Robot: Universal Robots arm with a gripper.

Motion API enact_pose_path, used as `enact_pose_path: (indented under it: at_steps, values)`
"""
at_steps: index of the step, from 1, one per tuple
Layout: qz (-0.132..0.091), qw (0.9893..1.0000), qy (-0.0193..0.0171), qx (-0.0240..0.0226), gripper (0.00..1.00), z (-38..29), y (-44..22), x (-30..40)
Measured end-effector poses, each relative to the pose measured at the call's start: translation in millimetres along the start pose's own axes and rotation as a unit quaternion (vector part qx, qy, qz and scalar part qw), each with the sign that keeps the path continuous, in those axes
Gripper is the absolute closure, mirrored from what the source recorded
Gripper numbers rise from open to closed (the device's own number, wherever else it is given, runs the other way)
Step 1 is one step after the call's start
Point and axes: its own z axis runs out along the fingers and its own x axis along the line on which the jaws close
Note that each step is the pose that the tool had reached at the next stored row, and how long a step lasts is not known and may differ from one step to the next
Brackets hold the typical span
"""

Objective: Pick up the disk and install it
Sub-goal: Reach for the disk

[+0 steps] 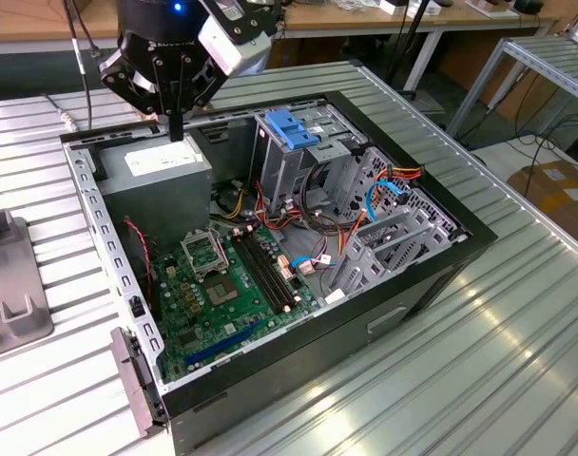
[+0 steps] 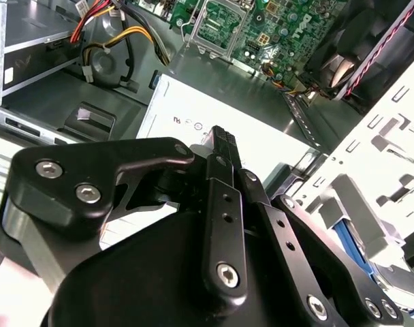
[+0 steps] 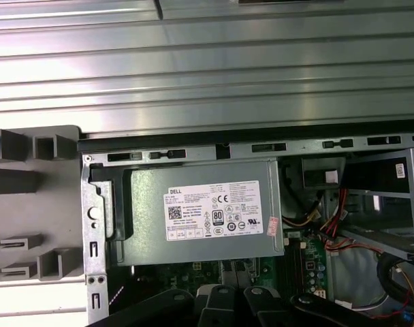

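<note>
My black gripper [image 1: 176, 125] hangs shut with nothing in it, just above the grey power supply [image 1: 156, 171] in the far left corner of the open computer case [image 1: 270, 237]. The first wrist view shows its fingertips [image 2: 220, 139] pressed together by the supply's edge, clear of its white label [image 3: 214, 214]. A narrow bright blue piece [image 2: 348, 248] stands behind a grey holder [image 2: 346, 204]; I cannot tell whether it is the disk. A broad blue bracket with forked tabs [image 1: 294, 128] sits on top of the drive cage [image 1: 298, 166].
The case lies on a ribbed metal table [image 1: 479, 313]. Inside it are the green motherboard [image 1: 222, 285], bundles of cables [image 1: 317, 228] and grey bays [image 1: 394, 237]. A grey slotted fixture [image 1: 9, 275] lies at the exterior view's left. Benches stand beyond the table.
</note>
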Motion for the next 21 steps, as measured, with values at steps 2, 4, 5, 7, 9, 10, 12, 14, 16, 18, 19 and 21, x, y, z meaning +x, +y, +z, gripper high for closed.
enact_pose_path:
  at_steps: [2, 4, 5, 7, 9, 10, 12, 14, 16, 18, 19, 21]
  values:
    - [0.000, 1.0000, 0.0000, 0.0000, 0.90, 0.0, 0.0, 0.4]
    - [0.000, 1.0000, 0.0000, 0.0000, 0.90, 0.0, -0.1, 1.0]
    - [0.000, 1.0000, 0.0000, 0.0000, 0.90, 0.0, -0.1, 1.3]
    - [0.000, 1.0000, 0.0000, 0.0000, 0.90, -0.1, -0.1, 1.9]
    - [0.000, 1.0000, 0.0000, 0.0000, 0.90, -0.1, -0.2, 2.4]
    - [0.000, 1.0000, 0.0000, 0.0000, 0.90, -0.1, -0.2, 2.6]
    - [0.000, 1.0000, 0.0000, 0.0000, 0.90, -0.1, -0.2, 3.1]
    - [0.000, 1.0000, 0.0000, 0.0000, 0.90, -0.1, -0.3, 3.6]
    - [0.000, 1.0000, 0.0000, 0.0000, 0.90, -0.1, -0.3, 4.2]
    - [0.000, 1.0000, 0.0000, 0.0000, 0.90, -0.1, -0.3, 4.6]
    - [0.000, 1.0000, 0.0000, 0.0000, 0.90, -0.1, -0.4, 4.8]
    - [0.000, 1.0000, 0.0000, 0.0000, 0.90, -0.2, -0.4, 5.3]
